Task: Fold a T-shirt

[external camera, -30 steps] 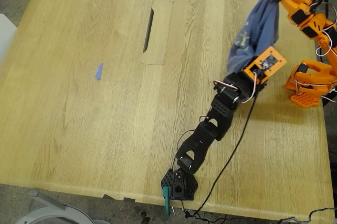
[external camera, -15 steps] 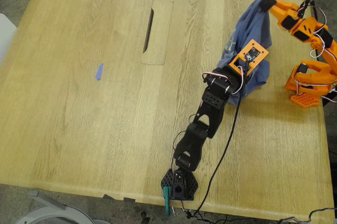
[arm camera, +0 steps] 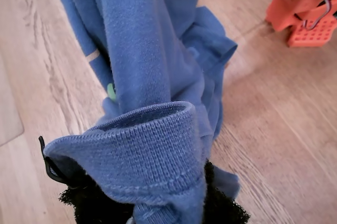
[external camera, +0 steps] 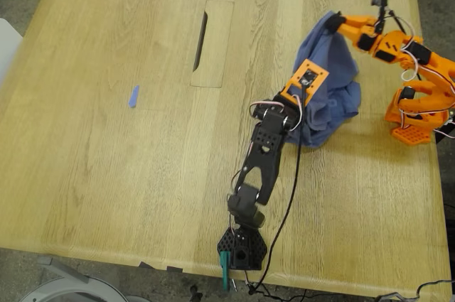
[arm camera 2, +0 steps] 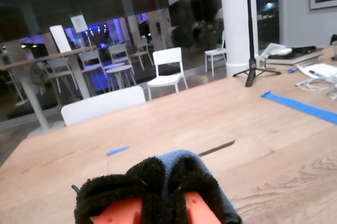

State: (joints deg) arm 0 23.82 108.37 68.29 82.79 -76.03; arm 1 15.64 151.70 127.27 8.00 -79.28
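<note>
The slate-blue T-shirt (external camera: 334, 92) hangs bunched between both grippers near the exterior view's right, its lower part heaped on the wooden table (external camera: 106, 160). My first gripper (external camera: 313, 67), on the black arm, is shut on a ribbed hem of the T-shirt (arm camera: 142, 50); its black pads (arm camera: 79, 203) pinch the fabric. My second gripper (external camera: 333, 25), on the orange arm, is shut on another edge of the T-shirt (arm camera 2: 176, 158), which pokes out between its black fuzzy pads (arm camera 2: 142, 179). A bit of the chest graphic shows as a green spot (arm camera: 111, 91).
A rectangular cable slot (external camera: 211, 42) is set into the table's middle. A small blue tape scrap (external camera: 134, 96) lies toward the exterior view's left. The orange arm's base (external camera: 419, 114) stands at the exterior view's right edge, the black arm's base (external camera: 242, 249) at the near edge.
Both grippers have moved toward the exterior view's left, carrying the T-shirt along. The shirt has dropped from a stretched hang into a wider heap on the table.
</note>
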